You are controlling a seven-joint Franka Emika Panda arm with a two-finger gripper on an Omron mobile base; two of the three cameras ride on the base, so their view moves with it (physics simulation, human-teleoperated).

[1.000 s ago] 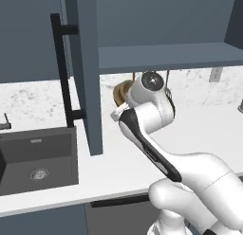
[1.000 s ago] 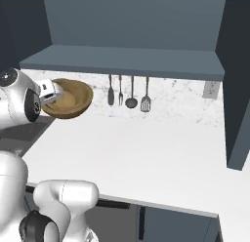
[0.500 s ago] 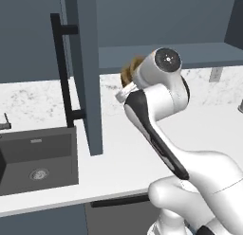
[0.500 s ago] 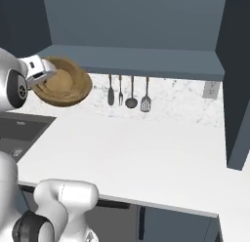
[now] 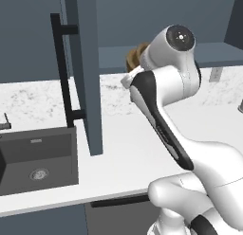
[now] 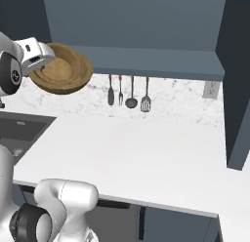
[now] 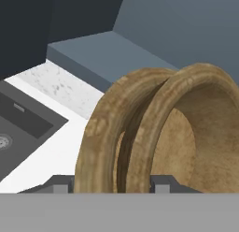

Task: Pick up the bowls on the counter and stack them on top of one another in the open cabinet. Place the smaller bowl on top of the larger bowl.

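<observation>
— What's the big stuff from where you stand?

— The open cabinet (image 6: 146,55), slate blue-grey, with its flat shelf running across the wall. Its door (image 5: 83,73) swings out over the counter (image 6: 141,158), the black bar handle (image 5: 64,73) facing the sink (image 5: 35,158). That door stands just left of the arm.

— And the bowl?

— The larger bowl (image 6: 61,69) is up in the air at shelf height, tilted, off the left end of the shelf edge. From the other side I see just a brown sliver of it (image 5: 135,58) behind the white wrist.

— Is the gripper (image 7: 112,183) holding it?

— Yes. Its two dark fingertips (image 7: 160,184) sit either side of the thick rim, pinching it. In the hand view the rim shows doubled, so a second bowl sits inside.

— Anything else around?

— Four utensils (image 6: 130,92) hang under the shelf on the backsplash, right of the bowl and apart from it. An outlet (image 6: 211,89) farther right.
</observation>
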